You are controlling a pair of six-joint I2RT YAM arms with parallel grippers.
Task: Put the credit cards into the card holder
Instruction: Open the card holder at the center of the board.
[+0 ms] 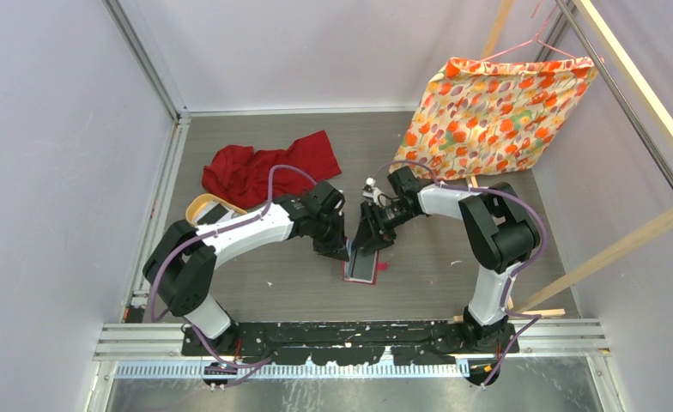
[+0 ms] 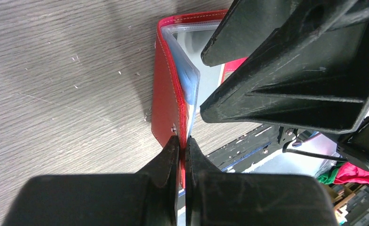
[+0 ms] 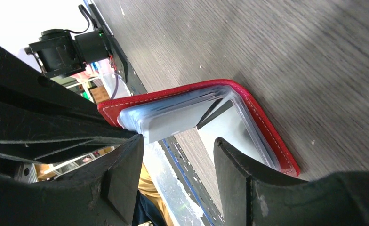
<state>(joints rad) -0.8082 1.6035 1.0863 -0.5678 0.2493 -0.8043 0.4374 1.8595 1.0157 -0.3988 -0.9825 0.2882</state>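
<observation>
The red card holder (image 1: 360, 269) lies open on the table between the two grippers. My left gripper (image 2: 183, 141) is shut on its raised red flap (image 2: 165, 94) and holds that flap upright. My right gripper (image 3: 178, 150) is open just above the clear inner pockets (image 3: 173, 117), and its left finger (image 3: 126, 160) touches the edge of the sleeve stack. The other half of the holder (image 3: 272, 136) lies flat on the table. Loose credit cards show in the tan tray at the left, and I cannot tell whether the pale sleeves hold cards. In the top view the grippers (image 1: 337, 247) (image 1: 369, 242) nearly meet over the holder.
A crumpled red cloth (image 1: 269, 167) lies at the back left. A tan wooden tray (image 1: 203, 206) sits partly under the left arm. A floral cloth (image 1: 496, 112) hangs on a hanger at the back right. A wooden bar (image 1: 608, 257) slants along the right side.
</observation>
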